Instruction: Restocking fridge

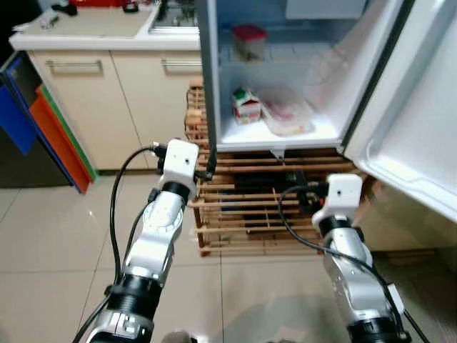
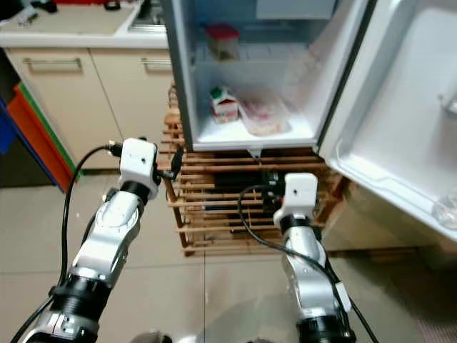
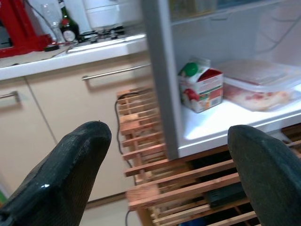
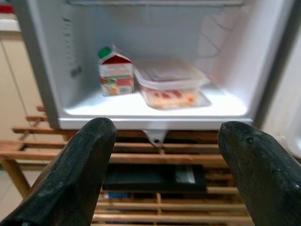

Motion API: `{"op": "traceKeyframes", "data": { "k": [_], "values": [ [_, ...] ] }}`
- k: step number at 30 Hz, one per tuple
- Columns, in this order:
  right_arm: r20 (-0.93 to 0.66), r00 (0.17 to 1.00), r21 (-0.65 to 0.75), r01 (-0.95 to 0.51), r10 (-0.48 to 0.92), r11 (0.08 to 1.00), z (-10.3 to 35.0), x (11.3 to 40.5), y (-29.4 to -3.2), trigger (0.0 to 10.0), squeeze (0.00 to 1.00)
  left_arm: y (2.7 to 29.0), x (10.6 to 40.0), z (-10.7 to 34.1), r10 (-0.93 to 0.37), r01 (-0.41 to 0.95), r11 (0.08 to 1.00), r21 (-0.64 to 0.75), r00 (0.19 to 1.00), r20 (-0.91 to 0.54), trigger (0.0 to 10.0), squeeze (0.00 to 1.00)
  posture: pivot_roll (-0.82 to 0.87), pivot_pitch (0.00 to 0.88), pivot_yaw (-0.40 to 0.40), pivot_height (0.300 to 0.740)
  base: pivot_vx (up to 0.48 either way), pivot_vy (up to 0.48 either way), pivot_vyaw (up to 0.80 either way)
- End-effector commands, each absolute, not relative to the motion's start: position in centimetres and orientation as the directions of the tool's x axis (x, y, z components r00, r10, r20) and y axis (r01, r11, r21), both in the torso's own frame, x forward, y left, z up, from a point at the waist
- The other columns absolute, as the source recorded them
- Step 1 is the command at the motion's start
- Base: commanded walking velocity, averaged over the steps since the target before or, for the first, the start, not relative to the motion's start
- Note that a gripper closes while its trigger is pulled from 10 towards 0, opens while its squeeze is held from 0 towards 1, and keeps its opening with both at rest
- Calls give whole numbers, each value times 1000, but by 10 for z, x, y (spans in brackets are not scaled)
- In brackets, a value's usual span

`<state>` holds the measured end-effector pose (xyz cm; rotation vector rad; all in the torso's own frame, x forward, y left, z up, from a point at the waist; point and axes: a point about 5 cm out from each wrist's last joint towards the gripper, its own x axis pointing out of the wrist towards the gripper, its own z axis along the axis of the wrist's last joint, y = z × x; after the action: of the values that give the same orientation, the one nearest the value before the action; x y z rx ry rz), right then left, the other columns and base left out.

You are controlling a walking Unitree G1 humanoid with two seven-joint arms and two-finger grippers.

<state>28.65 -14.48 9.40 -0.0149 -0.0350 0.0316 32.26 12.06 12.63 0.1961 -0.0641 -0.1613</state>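
Fridge: a small white fridge [image 1: 285,132] stands open on a slatted wooden rack [image 1: 235,214], its door [image 1: 421,114] swung wide toward 2 o'clock of the head view.
Bottom shelf: a red-and-white carton [image 4: 115,73] with a green cap stands upright at the shelf's 9 o'clock side; a lidded clear plastic container [image 4: 171,82] of reddish food lies just beside it, toward 3 o'clock.
Upper shelf: a small container with a red lid [image 1: 248,39] sits at about 12 o'clock inside the cabinet.
Left gripper: the left gripper [image 3: 164,174] is raised in front of the fridge's left edge, its two black fingers [image 3: 66,174] spread wide apart and holding nothing; the carton shows between them in the wrist view.
Right gripper: the right gripper [image 4: 162,169] is raised before the rack, below the fridge's open front, fingers [image 4: 256,169] likewise well apart and empty, aimed at the bottom shelf.
Arms: both silver arms reach forward from 6 o'clock, black cables looping along them.
Under the fridge: a flat black device [image 4: 153,176] lies on the rack's slats.
Kitchen: cream cabinets [image 1: 107,100] with bar handles run beneath a pale counter [image 1: 86,28] at 11 o'clock; a red appliance [image 3: 16,28] and a dark bottle [image 3: 69,29] stand on the counter.
At 9 o'clock: blue, orange and green panels [image 1: 43,128] lean beside the cabinets.
Floor: glossy beige tiles [image 1: 50,236].
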Motion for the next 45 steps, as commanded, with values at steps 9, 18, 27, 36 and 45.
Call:
{"op": "traceKeyframes", "data": {
  "k": [9, 18, 27, 36, 45],
  "values": [
    [20, 999, -32, -36, 37, 999, 97, 289, -143, 10000, 0, 119, 325, 125, -155, 145, 964, 225, 987, 29, 10000, 0, 77, 49, 21, 655, 0, 0, 0],
    [28, 999, -53, -16, 17, 998, 97, 288, -148, 10000, 0, 115, 324, 120, -186, 179, 956, 232, 983, 7, 10000, 0, 70, 57, 22, 645, 0, 0, 0],
    [63, 997, -92, -40, 46, 995, 102, 285, -140, 10000, 0, 106, 323, 124, -274, 264, 944, 200, 962, 20, 10000, 0, 63, 59, 25, 645, 160, 0, 0],
    [66, 996, -89, -60, 66, 994, 104, 288, -134, 10000, 0, 103, 325, 121, -279, 270, 938, 216, 960, 11, 10000, 0, 64, 57, 24, 645, 480, 0, 0],
    [53, 998, -53, -42, 45, 998, 102, 287, -138, 10000, 0, 109, 324, 119, -264, 256, 945, 203, 964, 12, 10000, 0, 62, 56, 29, 645, 480, 0, 0]
  ]
}}
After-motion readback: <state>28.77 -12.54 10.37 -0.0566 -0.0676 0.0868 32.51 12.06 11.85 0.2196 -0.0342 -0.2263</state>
